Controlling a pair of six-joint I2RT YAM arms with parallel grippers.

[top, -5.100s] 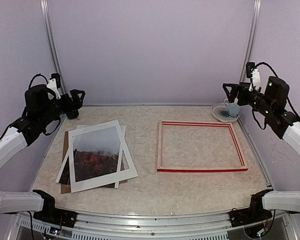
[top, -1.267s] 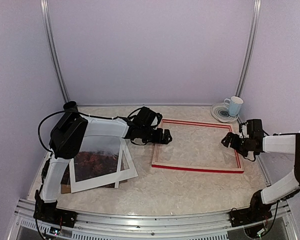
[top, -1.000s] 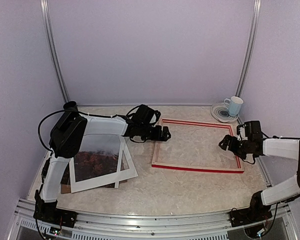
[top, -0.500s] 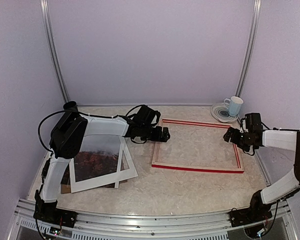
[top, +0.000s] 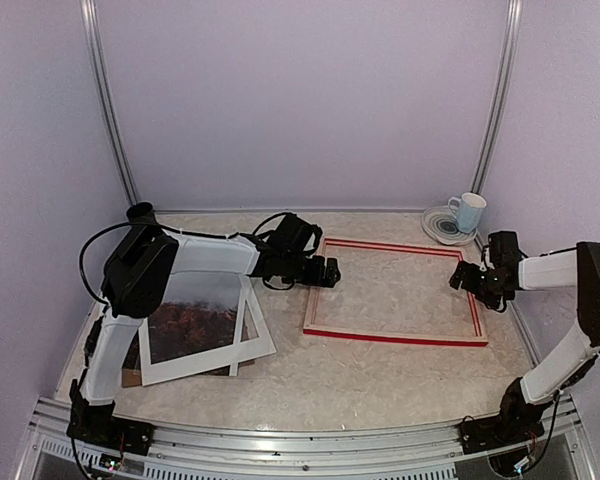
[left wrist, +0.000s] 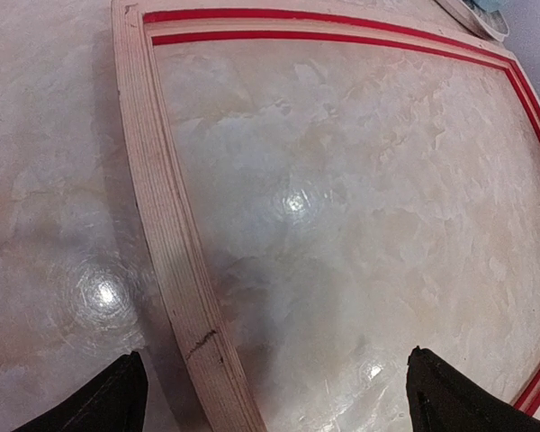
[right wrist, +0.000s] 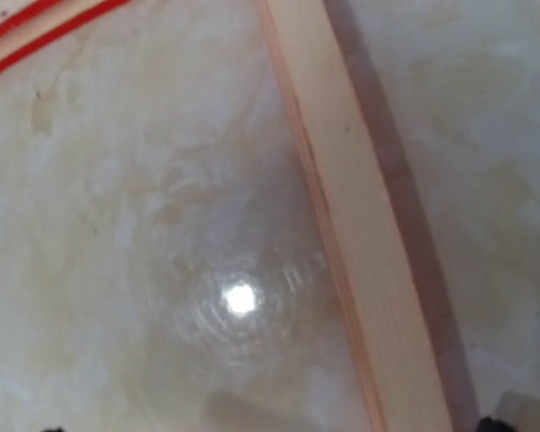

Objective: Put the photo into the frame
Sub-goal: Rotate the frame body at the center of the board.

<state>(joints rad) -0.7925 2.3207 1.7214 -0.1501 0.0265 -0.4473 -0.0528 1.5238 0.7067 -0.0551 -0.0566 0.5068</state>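
The frame [top: 393, 337] lies flat right of centre, pale wood back up, red at its edges. My left gripper [top: 326, 272] hovers open over its left rail [left wrist: 175, 270], which runs between the two dark fingertips [left wrist: 117, 400]; nothing is gripped. At the frame's right rail [right wrist: 360, 243] my right gripper [top: 470, 279] stands open, only its fingertip edges showing at the bottom corners of the right wrist view. The photo [top: 185, 305], grey sky over reddish-brown land, lies at the left under a white window mat [top: 208, 352].
A brown backing board [top: 130, 377] pokes out beneath the stack at the left. A pale blue cup [top: 469, 211] stands on a saucer [top: 442, 228] at the back right corner, just behind the frame. Walls close in on both sides.
Both arms came down from their raised poses to the frame, which shifted slightly left. In the last second both my grippers shifted a little.
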